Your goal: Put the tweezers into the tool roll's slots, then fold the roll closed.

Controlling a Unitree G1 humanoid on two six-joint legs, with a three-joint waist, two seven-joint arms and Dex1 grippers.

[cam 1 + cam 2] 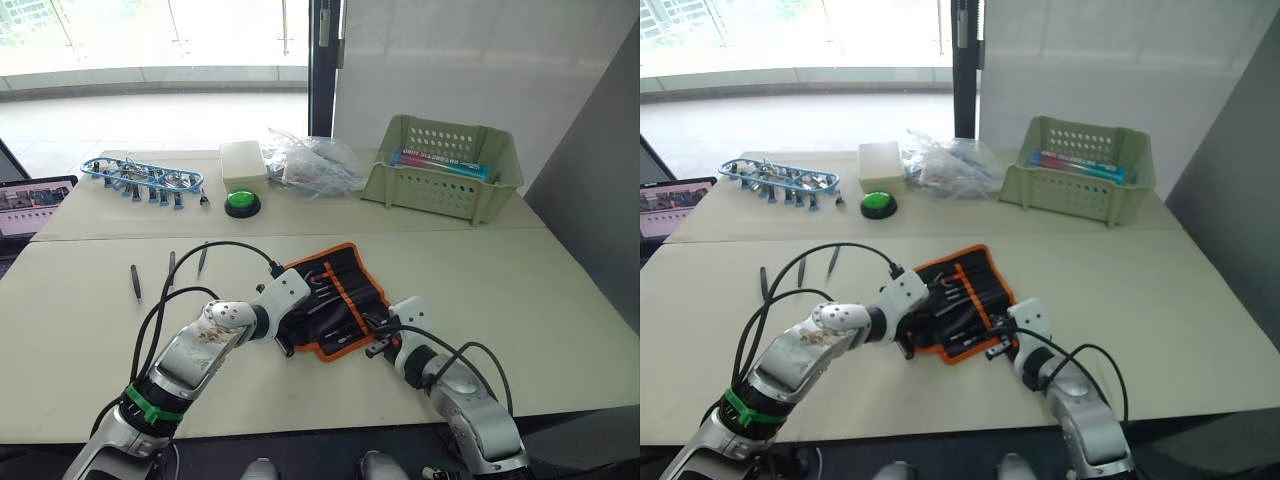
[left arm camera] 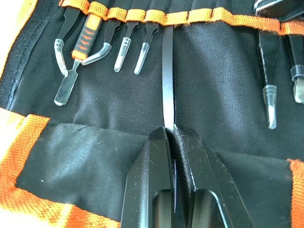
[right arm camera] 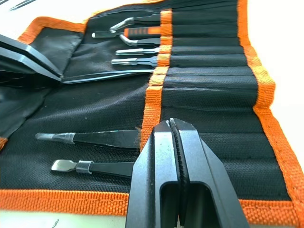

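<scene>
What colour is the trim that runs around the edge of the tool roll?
Bright orange trim on the black tool roll, clearest in the right wrist view.

Bright daylight, washed out at the far windows

Glare bleaches the far floor [image 1: 150, 110]; the table [image 1: 560, 290] is evenly lit with soft shadows; close wrist views blur at near edges.

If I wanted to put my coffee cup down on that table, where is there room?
Bare tabletop lies right of the tool roll, in front of the green basket, and at the near left edge, below the loose tweezers. The far side is crowded: blue rack, green button, plastic bag. Both grippers work at the roll.
</scene>
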